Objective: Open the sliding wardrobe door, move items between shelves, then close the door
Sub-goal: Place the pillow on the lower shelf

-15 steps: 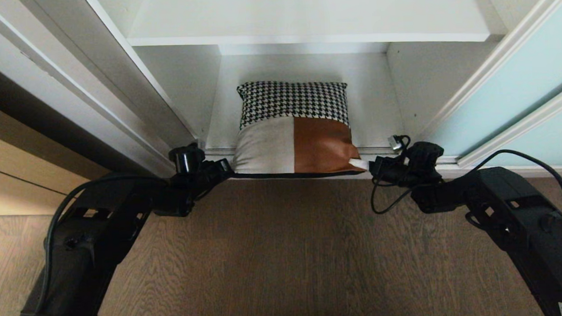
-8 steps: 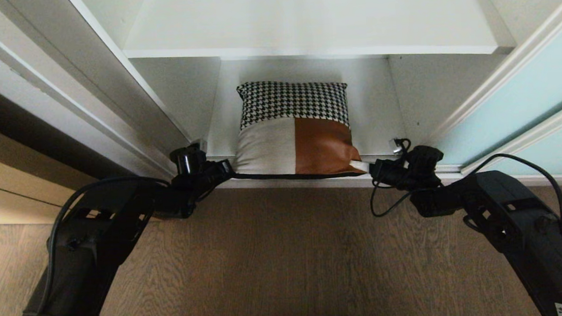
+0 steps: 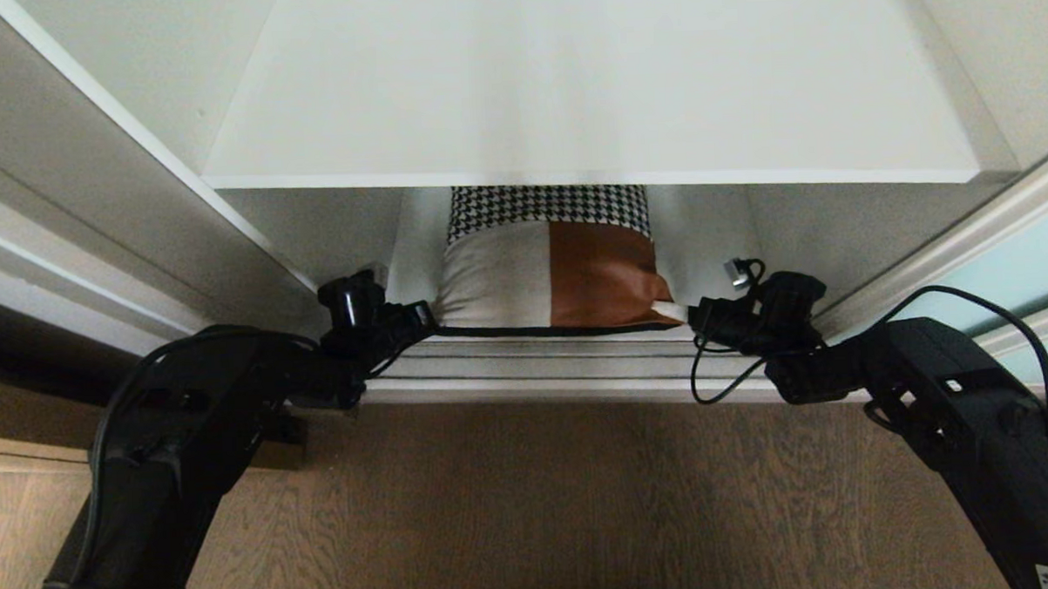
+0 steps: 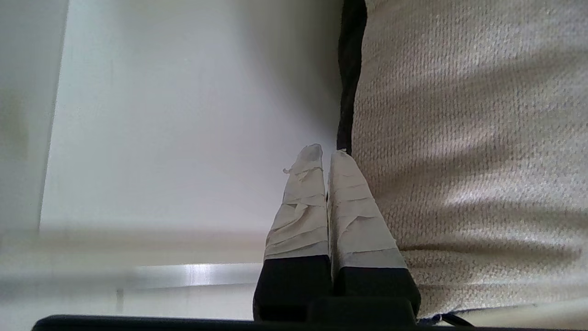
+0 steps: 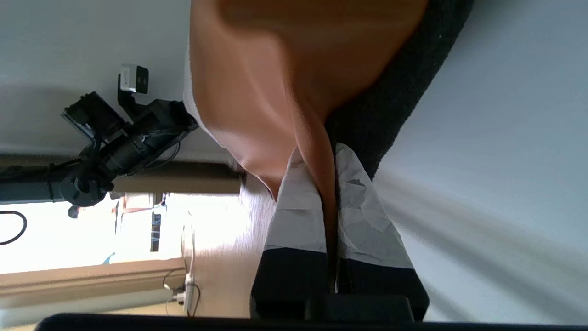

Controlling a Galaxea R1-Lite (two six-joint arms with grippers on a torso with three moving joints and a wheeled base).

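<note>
The cushion [image 3: 551, 272] is seen at the front edge of the lower shelf [image 3: 706, 262], its houndstooth top cut off by the white shelf [image 3: 587, 92] above. Its left front corner is met by the left gripper [image 4: 325, 154], whose taped fingers are pressed together beside the beige weave; whether fabric is pinched cannot be told. The rust-brown corner is clamped by the right gripper [image 5: 317, 158]. Only a sliver of the sliding wardrobe door [image 3: 1011, 269] is visible at right.

Grey-brown wood-grain floor [image 3: 531, 503] runs up to a pale sill [image 3: 536, 377]. At far left stands a tan panel [image 3: 7, 469], possibly another door.
</note>
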